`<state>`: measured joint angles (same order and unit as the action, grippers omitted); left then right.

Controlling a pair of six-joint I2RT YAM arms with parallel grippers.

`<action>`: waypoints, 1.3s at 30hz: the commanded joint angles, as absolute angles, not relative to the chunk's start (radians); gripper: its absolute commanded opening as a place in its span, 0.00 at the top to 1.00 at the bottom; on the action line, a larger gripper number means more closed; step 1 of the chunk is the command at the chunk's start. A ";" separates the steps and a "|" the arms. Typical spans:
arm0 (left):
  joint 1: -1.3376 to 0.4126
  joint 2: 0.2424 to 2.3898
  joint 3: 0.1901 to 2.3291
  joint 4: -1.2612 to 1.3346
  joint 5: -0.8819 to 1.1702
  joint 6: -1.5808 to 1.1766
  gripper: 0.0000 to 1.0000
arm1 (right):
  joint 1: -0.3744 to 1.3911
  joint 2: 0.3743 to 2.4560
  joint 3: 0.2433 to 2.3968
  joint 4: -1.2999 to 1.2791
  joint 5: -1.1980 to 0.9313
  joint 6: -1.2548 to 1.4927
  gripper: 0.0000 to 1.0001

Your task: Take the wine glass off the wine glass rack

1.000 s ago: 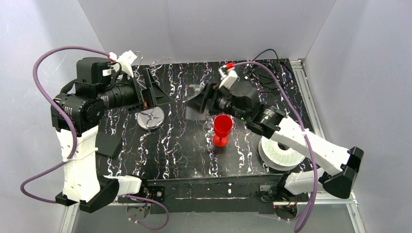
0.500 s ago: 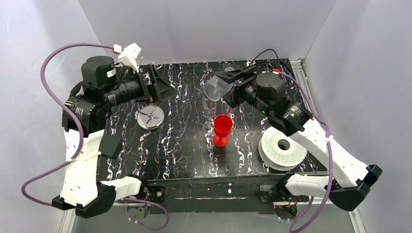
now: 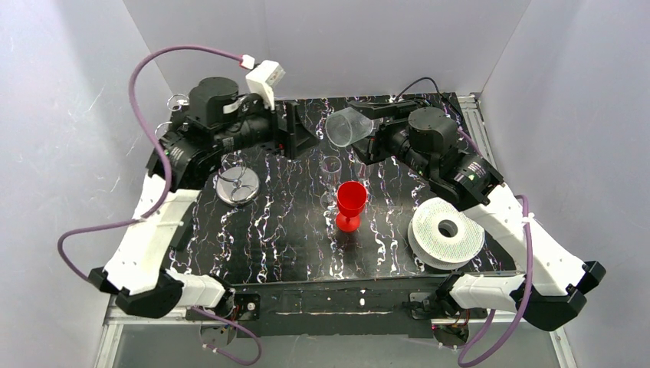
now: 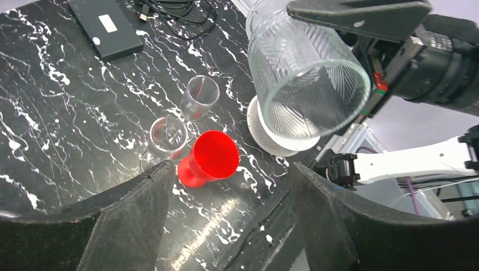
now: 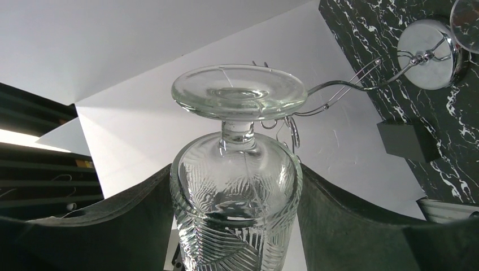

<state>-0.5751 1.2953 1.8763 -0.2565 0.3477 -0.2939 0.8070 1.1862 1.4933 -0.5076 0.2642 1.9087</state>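
My right gripper point(image 3: 360, 126) is shut on the wine glass point(image 3: 346, 126), a clear ribbed glass with a short stem and round foot. It holds the glass tilted in the air over the back middle of the table, apart from the rack. In the right wrist view the glass point(image 5: 237, 192) sits between my fingers, foot toward the camera. The wine glass rack point(image 3: 238, 188) stands at the left on its round shiny base point(image 5: 432, 53), partly hidden by my left arm. My left gripper point(image 3: 301, 135) is open and empty, just left of the glass point(image 4: 305, 73).
A red goblet point(image 3: 351, 203) stands mid-table with two small clear glasses point(image 4: 199, 96) point(image 4: 168, 135) beside it. A white ridged spool point(image 3: 446, 230) lies at the right. A black box point(image 4: 104, 28) and cables lie at the back right. White walls enclose the table.
My right gripper has kept the glass up over the back middle of the table. My left arm has swung right, past the rack, toward the glass.
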 commanded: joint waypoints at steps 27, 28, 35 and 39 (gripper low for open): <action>-0.699 1.493 2.003 -0.017 0.217 -0.231 0.53 | 0.804 1.153 1.483 -0.375 0.265 2.088 0.99; -0.700 1.492 2.002 -0.016 0.218 -0.234 0.55 | 0.804 1.153 1.481 -0.367 0.258 2.091 0.99; -0.702 1.489 1.980 -0.006 0.245 -0.259 0.64 | 0.805 1.142 1.461 -0.337 0.246 2.111 0.99; -0.702 1.500 1.994 -0.006 0.266 -0.272 0.72 | 0.804 1.141 1.451 -0.317 0.238 2.119 0.99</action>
